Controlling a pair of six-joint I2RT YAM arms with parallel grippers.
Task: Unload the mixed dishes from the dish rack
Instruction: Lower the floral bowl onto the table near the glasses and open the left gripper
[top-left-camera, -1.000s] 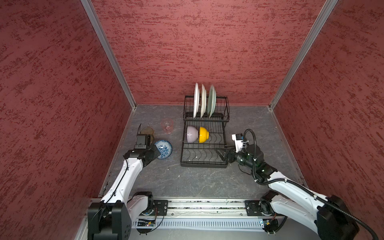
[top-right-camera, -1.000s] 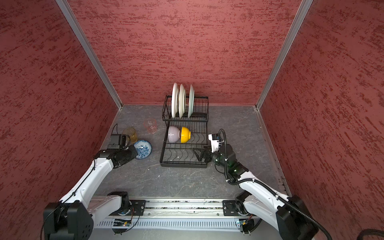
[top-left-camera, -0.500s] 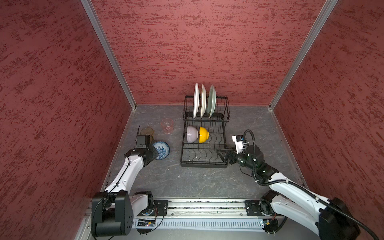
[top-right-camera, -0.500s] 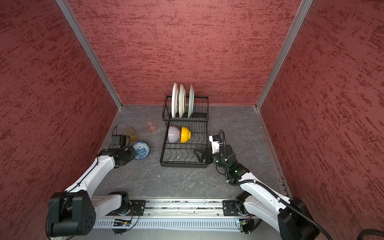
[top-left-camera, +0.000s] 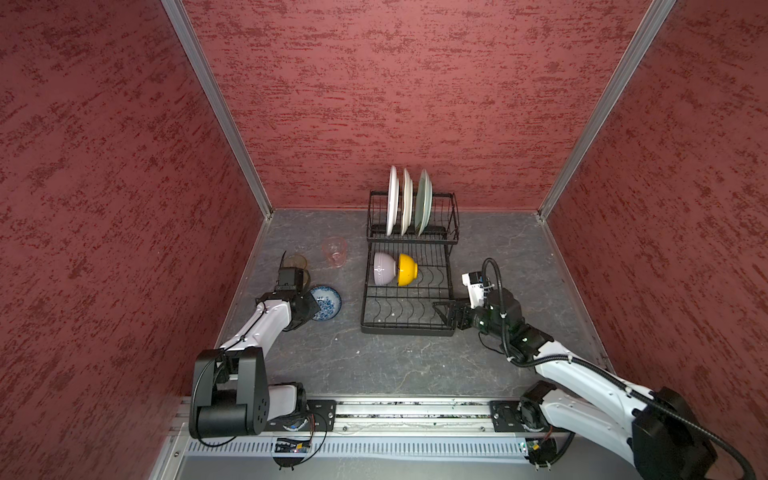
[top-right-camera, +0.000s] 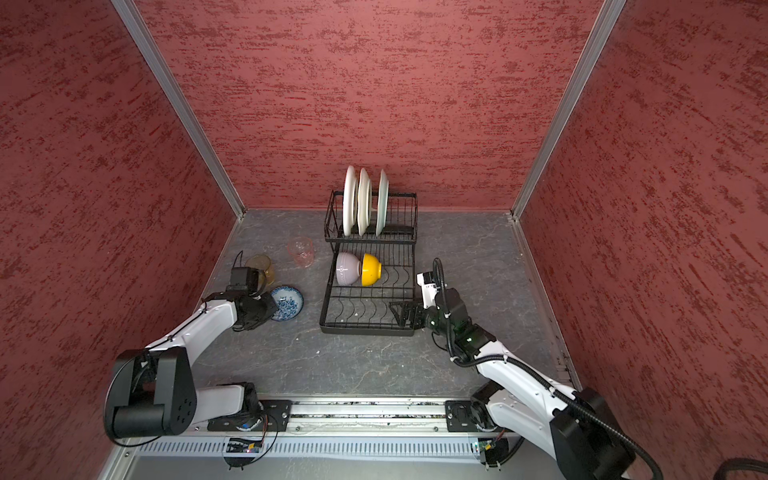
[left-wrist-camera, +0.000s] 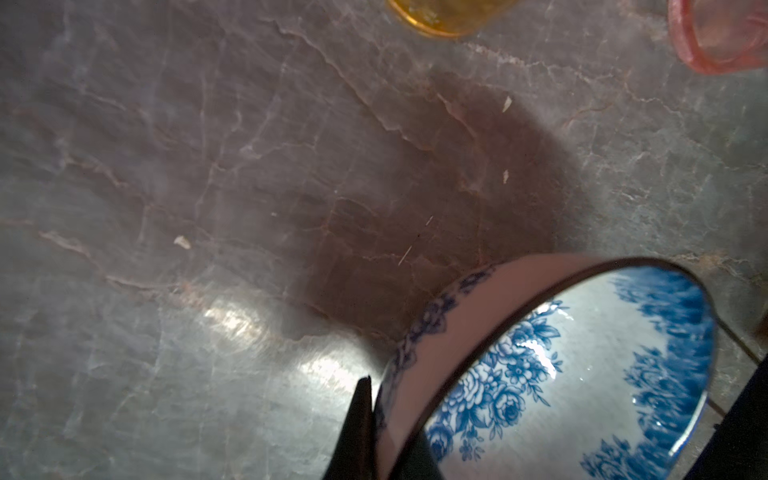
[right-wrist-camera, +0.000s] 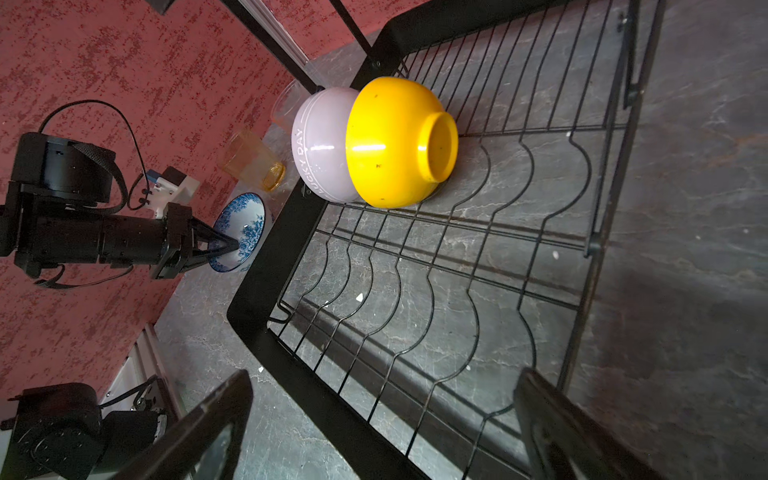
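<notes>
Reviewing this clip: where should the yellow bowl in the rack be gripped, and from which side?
Probably the foot ring of the yellow bowl, approached from the right arm's side by the open right gripper. The bowl lies on its side on the dish rack, foot exposed and pointing away from the lilac bowl, which blocks its rim end.

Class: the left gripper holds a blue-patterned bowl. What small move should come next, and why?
Probably lower the blue-patterned ceramic bowl level onto the grey marbled table. The left gripper is shut on its rim and the bowl is tilted, not flat, so releasing might tip it.
</notes>
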